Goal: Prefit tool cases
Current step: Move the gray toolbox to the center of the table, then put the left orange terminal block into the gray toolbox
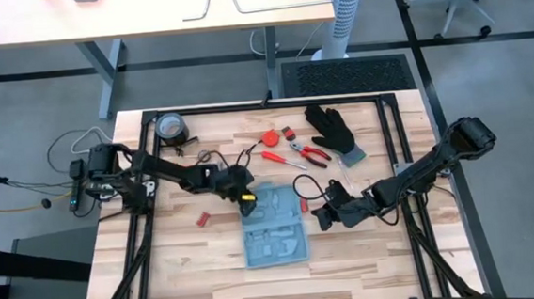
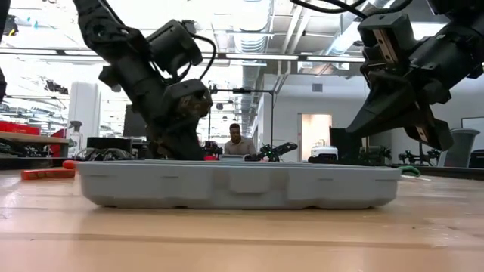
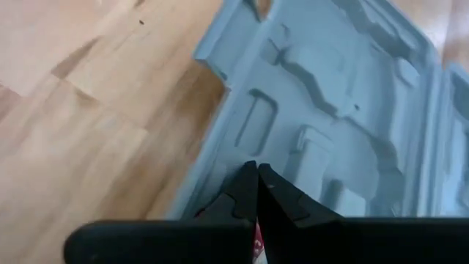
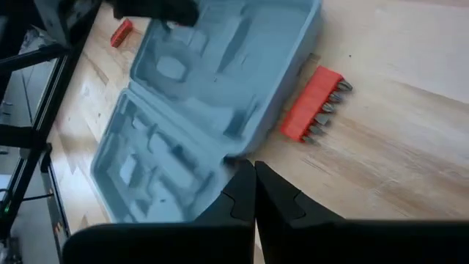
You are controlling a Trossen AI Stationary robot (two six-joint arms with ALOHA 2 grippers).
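On wooden surface [image 1: 171,260], light-blue tool case [image 1: 274,226] lies open, slots up. Left tool [image 1: 247,198] at case's far-left corner, fingers pressed together, gripping nothing visible. Right tool [image 1: 325,214] beside case's right edge, fingers together, empty. Red bit holder [image 4: 311,105] just right of case.

Red bit holder on wood [image 1: 200,267] left of open tool case [image 1: 274,226]; another red bit holder [image 1: 302,204] right.

The tool case [image 3: 330,117] runs off the left wrist view; small red item seems blurred.
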